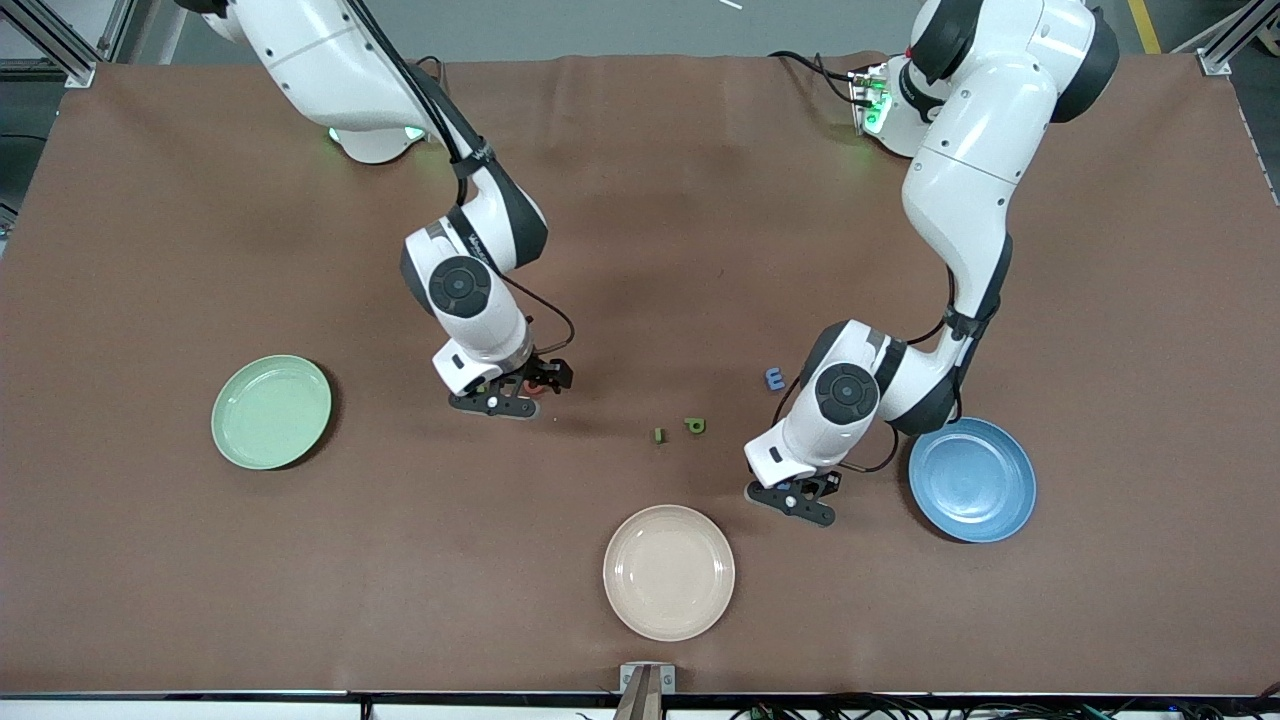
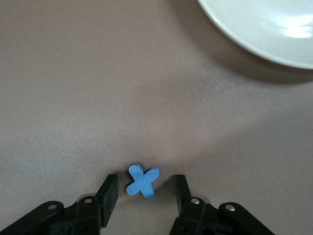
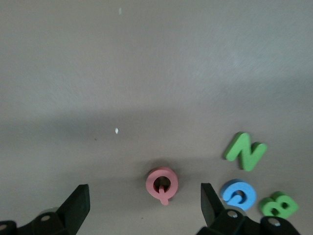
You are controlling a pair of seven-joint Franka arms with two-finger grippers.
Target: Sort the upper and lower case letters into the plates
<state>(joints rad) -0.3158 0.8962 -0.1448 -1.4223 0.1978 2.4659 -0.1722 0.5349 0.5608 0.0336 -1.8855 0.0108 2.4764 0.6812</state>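
Observation:
A blue letter x [image 2: 142, 180] lies flat on the brown table between the fingers of my left gripper [image 2: 145, 188], which is open with a small gap on each side of it. That gripper [image 1: 800, 497] is low between the cream plate and the blue plate [image 1: 972, 480]. My right gripper [image 3: 143, 192] is wide open around a pink Q [image 3: 162, 184] and touches nothing; it [image 1: 510, 395] sits toward the mint green plate [image 1: 270, 411]. Beside the Q lie a green N [image 3: 246, 151], a blue letter [image 3: 238, 194] and a green B [image 3: 279, 205].
A cream plate [image 1: 668, 571] sits nearest the front camera, its rim [image 2: 264, 29] in the left wrist view. Two small green letters [image 1: 694, 426] [image 1: 659, 435] lie mid-table and a blue letter [image 1: 775, 378] lies beside the left arm's wrist.

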